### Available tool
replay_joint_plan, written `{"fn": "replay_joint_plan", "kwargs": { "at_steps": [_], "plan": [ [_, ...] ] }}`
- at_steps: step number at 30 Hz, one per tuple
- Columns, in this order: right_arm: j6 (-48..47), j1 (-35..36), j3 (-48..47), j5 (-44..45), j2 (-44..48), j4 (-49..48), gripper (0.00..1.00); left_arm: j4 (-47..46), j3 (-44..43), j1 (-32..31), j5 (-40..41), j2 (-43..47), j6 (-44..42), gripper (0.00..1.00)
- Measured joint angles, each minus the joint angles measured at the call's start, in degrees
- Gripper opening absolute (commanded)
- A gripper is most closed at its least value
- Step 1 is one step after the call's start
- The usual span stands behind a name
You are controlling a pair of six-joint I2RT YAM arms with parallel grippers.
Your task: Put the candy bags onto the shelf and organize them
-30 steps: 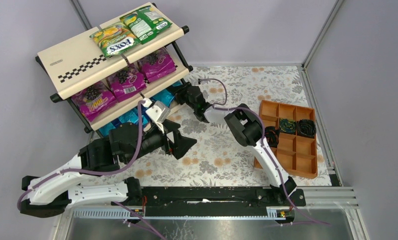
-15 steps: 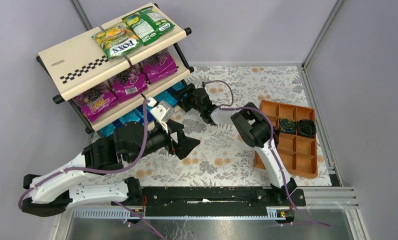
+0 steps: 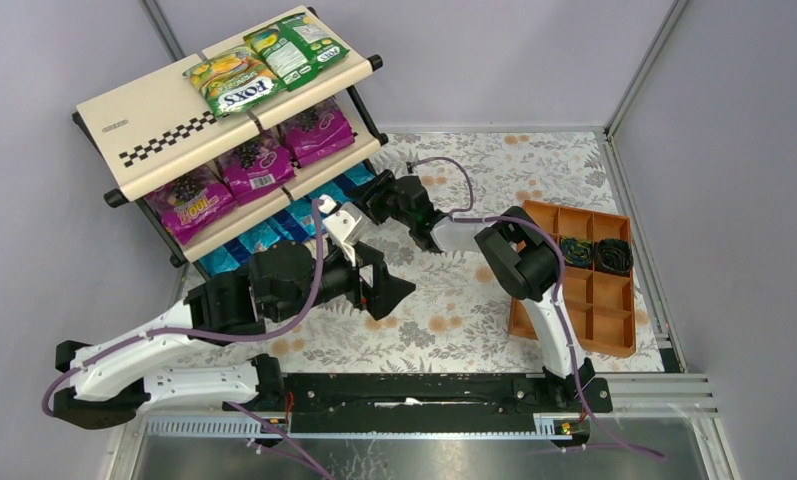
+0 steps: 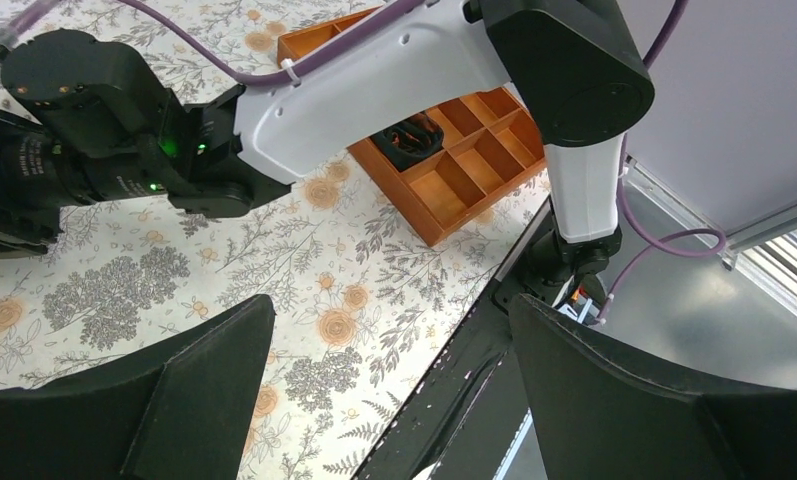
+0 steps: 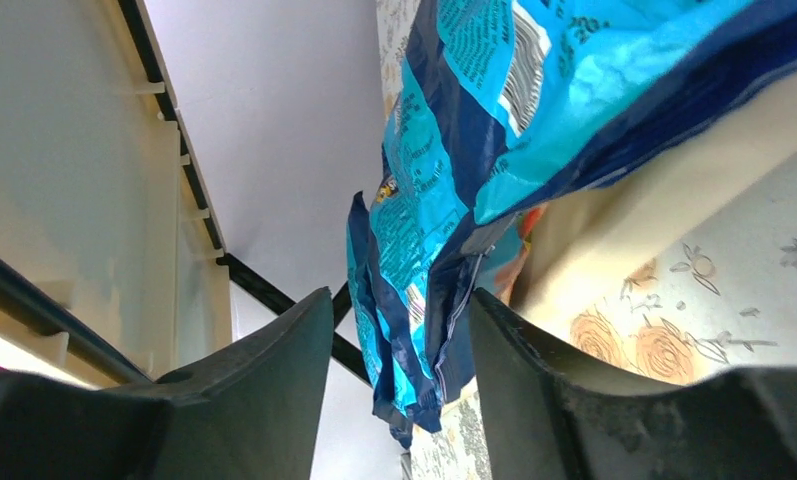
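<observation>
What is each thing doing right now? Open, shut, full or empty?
Left gripper: open, empty.
Right gripper: around a blue bag, grip unclear.
Shelf: upright, bags on every board.
Green bags: lying on the top board.
Pink bags: lying on the middle board.
Tray: partly filled with black coils.

Shelf (image 3: 144,112): green bags (image 3: 244,80) top, magenta bags (image 3: 259,160) middle, blue bags (image 3: 244,243) bottom.

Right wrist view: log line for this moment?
right gripper: jaws open, blue candy bag between | left gripper: jaws open, empty
</observation>
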State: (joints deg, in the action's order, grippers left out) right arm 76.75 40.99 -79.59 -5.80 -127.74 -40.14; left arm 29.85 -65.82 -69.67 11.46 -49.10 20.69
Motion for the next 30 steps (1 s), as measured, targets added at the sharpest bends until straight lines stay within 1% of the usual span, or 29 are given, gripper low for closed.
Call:
{"fn": "replay_joint_plan", "kwargs": {
  "at_steps": [1, 3, 4, 6, 8, 9, 15, 19, 22, 26, 27, 30],
  "plan": [
    [0.0, 0.0, -0.6, -0.2, -0.4, 0.0, 0.52, 0.0, 0.0, 0.0, -0.2, -0.2, 0.1, 0.93],
    [0.0, 0.0, -2.6, -0.5, -1.8, 0.0, 0.44, 0.0, 0.0, 0.0, -0.3, -0.4, 0.2, 0.93],
    [-0.1, 0.0, -3.6, -0.8, -2.7, 0.0, 0.42, 0.0, 0.0, 0.0, -0.3, -0.4, 0.3, 0.93],
    [-0.3, 0.0, -5.1, -0.9, -4.0, 0.0, 0.39, 0.0, 0.0, 0.0, -0.3, -0.4, 0.4, 0.93],
    [-0.5, 0.0, -6.1, -1.0, -4.9, 0.0, 0.39, 0.0, 0.0, 0.0, -0.3, -0.5, 0.6, 0.93],
    [-0.7, 0.0, -6.8, -1.0, -5.5, 0.1, 0.41, 0.0, 0.0, 0.0, -0.3, -0.5, 0.6, 0.93],
    [-2.5, -0.1, -6.6, -2.4, -5.5, -0.2, 0.59, 0.0, 0.0, 0.0, -0.3, -0.8, 0.9, 0.93],
    [-5.6, -0.4, 0.5, -4.7, -0.6, 0.7, 0.75, 0.0, 0.0, 0.0, 0.0, -1.6, 0.9, 0.93],
    [-10.3, -0.9, 9.2, -6.4, 8.3, 3.9, 0.86, -0.1, 0.0, 0.0, 0.7, -1.8, 0.8, 0.94],
    [-18.0, -1.5, 17.9, -7.3, 21.8, 8.6, 0.98, -1.2, 0.0, 0.0, 2.3, -1.8, 0.2, 0.96],
    [-20.3, -1.7, 19.8, -7.4, 25.4, 10.1, 1.00, -1.5, -0.1, 0.0, 2.8, -1.8, -0.1, 0.97],
    [-28.2, -1.9, 24.5, -6.8, 36.8, 17.5, 1.00, -2.7, -0.2, 0.0, 4.3, -1.7, -1.4, 0.99]
  ]
}}
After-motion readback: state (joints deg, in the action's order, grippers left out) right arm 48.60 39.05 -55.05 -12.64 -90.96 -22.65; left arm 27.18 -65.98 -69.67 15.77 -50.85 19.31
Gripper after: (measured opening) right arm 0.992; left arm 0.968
